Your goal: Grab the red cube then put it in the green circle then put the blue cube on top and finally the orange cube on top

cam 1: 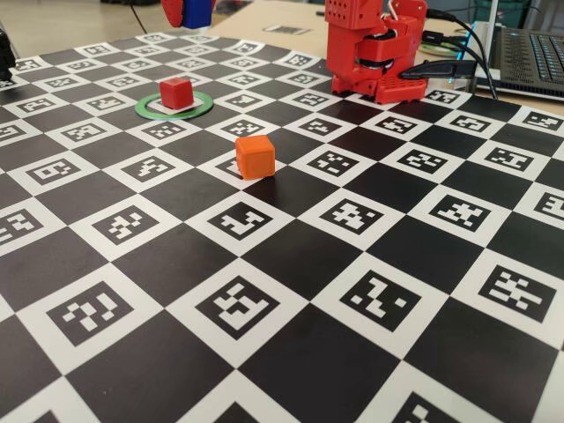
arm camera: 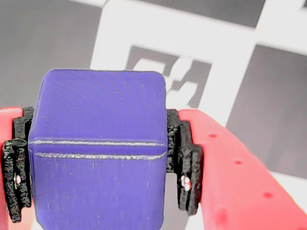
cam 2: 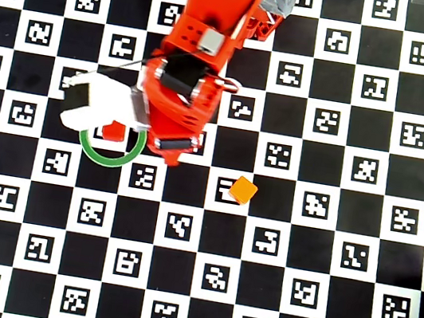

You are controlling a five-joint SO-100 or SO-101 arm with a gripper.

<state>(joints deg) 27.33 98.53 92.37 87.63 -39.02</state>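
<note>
The red cube [cam 1: 176,92] sits inside the green circle [cam 1: 199,109] at the far left of the board. In the overhead view the arm covers a small part of the red cube [cam 2: 114,131] and part of the green circle [cam 2: 107,157]. My gripper [cam 1: 188,9] hangs above and behind the circle, cut off by the top edge. It is shut on the blue cube [cam 1: 199,11]. In the wrist view the blue cube [arm camera: 98,153] fills the space between the black pads [arm camera: 184,158] of my gripper [arm camera: 98,160], above a white marker square. The orange cube [cam 1: 255,156] stands alone on the board to the right of the circle, also seen from overhead [cam 2: 243,189].
The red arm base [cam 1: 374,53] stands at the far edge of the black-and-white marker board [cam 1: 291,264]. A laptop [cam 1: 529,53] and cables [cam 1: 458,62] lie behind the board at the right. A white camera mount [cam 2: 91,104] hides the gripper from overhead.
</note>
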